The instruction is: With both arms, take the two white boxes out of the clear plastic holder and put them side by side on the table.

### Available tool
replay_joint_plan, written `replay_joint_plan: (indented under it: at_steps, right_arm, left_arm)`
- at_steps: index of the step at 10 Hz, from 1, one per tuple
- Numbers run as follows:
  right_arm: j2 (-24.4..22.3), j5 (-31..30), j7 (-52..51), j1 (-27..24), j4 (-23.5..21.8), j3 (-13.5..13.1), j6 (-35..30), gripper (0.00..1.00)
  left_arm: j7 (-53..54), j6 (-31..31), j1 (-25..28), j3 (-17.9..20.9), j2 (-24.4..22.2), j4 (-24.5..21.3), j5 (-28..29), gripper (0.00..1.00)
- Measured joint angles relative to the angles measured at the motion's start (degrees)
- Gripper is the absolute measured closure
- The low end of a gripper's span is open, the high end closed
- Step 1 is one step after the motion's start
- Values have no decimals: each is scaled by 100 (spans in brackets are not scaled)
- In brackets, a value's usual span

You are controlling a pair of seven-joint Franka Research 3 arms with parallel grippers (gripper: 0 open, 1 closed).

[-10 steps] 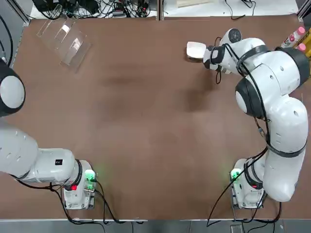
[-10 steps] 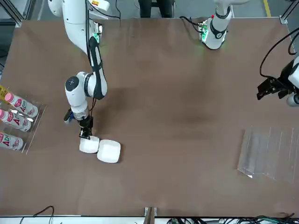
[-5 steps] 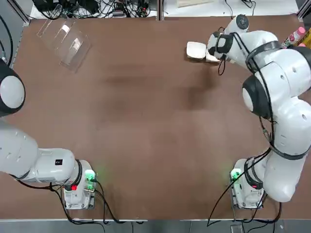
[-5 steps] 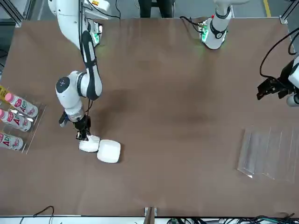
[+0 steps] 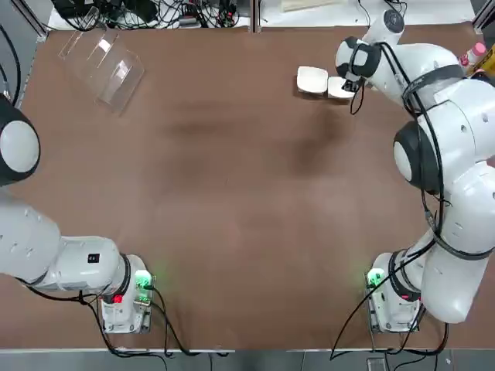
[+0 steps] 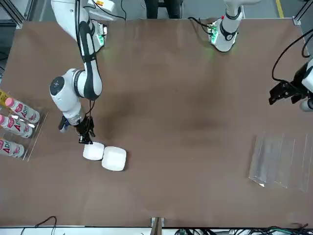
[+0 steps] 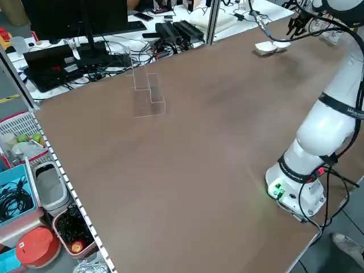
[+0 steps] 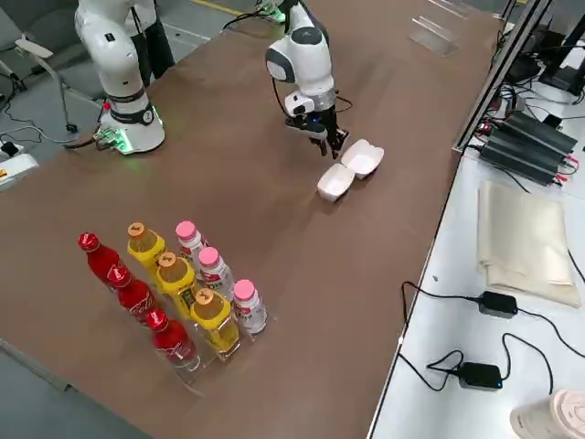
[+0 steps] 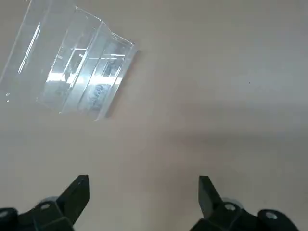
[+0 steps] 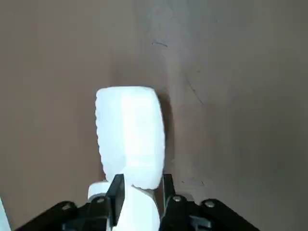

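Two white boxes (image 6: 114, 158) (image 6: 93, 151) lie side by side on the brown table (image 6: 195, 98), slightly out of line with each other and so close that I can't tell whether their edges touch. What has changed over the last second is the right arm (image 5: 452, 124), not the boxes: its wrist has swung outward, toward the robot's own right, and the top view now shows much more of the box that it was hiding. Both boxes look to be where they were. The right gripper (image 10: 143, 179) is low over that newly uncovered box; its fingers have parted, and one rises over the white top instead of pressing a side, so I take the box as let go. The left gripper (image 9: 143, 182) is parked on the other side of the table with its fingers spread wide and nothing between them, near the clear plastic holder (image 6: 281, 161), which shows no box inside. For the task, this looks like the end of the placing: both boxes are out and set down. The right gripper has already lifted clear, so a finger should no longer catch a rim on the way up and drag one box out of line or open a gap.
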Motion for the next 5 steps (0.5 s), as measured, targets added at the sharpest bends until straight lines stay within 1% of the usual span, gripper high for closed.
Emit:
replay_joint_plan:
  at_steps: [1,2,3,4,5]
  right_arm:
    - [-41,-188,-375,41,275,-264,-746,40]
    - [-92,-381,-744,39,718,-581,-1679,23]
    - [-152,-528,-1230,16,1118,-814,-2310,11]
    - [-220,-629,-1878,-11,1333,-922,-2543,0]
    - [-243,-670,-2564,-26,1427,-966,-2571,0]
  left_arm:
    - [0,0,-4,-1,0,0,0,0]
    - [0,0,-7,-7,0,0,0,0]
    - [0,0,-5,-6,0,0,0,0]
    - [0,0,-2,-4,0,1,0,0]
    - [0,0,-1,-2,0,1,0,0]
